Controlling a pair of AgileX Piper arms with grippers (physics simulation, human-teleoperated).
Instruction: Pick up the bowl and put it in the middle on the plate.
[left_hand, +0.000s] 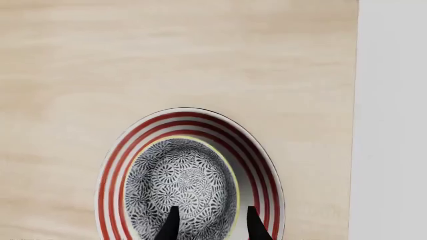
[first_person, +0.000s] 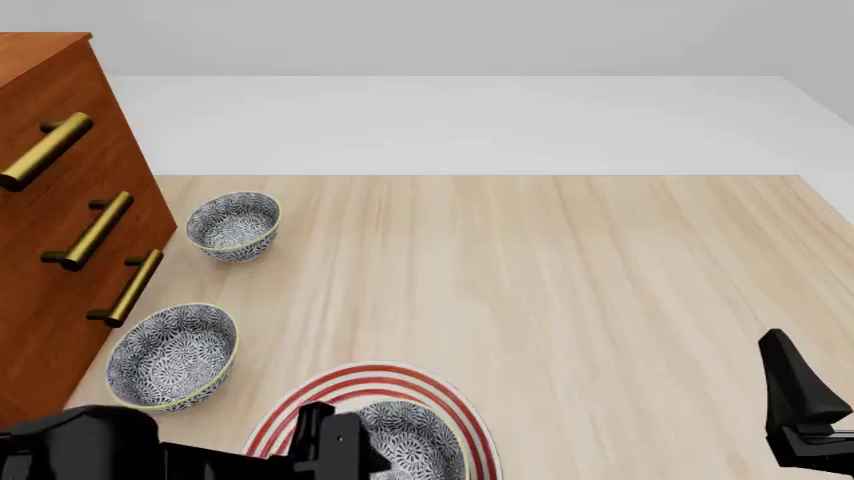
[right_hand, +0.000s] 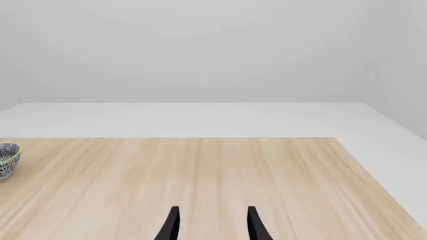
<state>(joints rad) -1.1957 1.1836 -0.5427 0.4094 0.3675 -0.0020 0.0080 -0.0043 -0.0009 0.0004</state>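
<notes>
Red rings circle the plate (left_hand: 267, 165) in my left wrist view, and the bowl (left_hand: 180, 187) sits inside them, its yellowish rim close to the innermost ring on one side and leaving a wider white strip on the other. My left end effector (left_hand: 212, 225) has its two dark fingertips spread apart, one over the bowl's patterned inside and one over that white strip, so the rim lies between them. I cannot tell whether the tips touch the rim or hang just above it. I judge the placing step as all but done; the next move calls for lifting straight away without dragging the rim sideways.

From the front, the plate (first_person: 350, 385) lies at the near edge of the pale wooden worktop (first_person: 561, 290) with the bowl (first_person: 416, 440) on it, partly hidden by my left arm. Two more patterned bowls stand apart on the left: the nearer spare bowl (first_person: 172, 355) close by the plate, the farther spare bowl (first_person: 234, 225) beyond it. A brown drawer cabinet (first_person: 54, 230) with brass handles rises just beside them; I would mind it and the nearer bowl when withdrawing.

In my right wrist view, my right end effector (right_hand: 212, 225) is spread wide with nothing between the fingers, over bare wood, with only the farther bowl's edge showing.
</notes>
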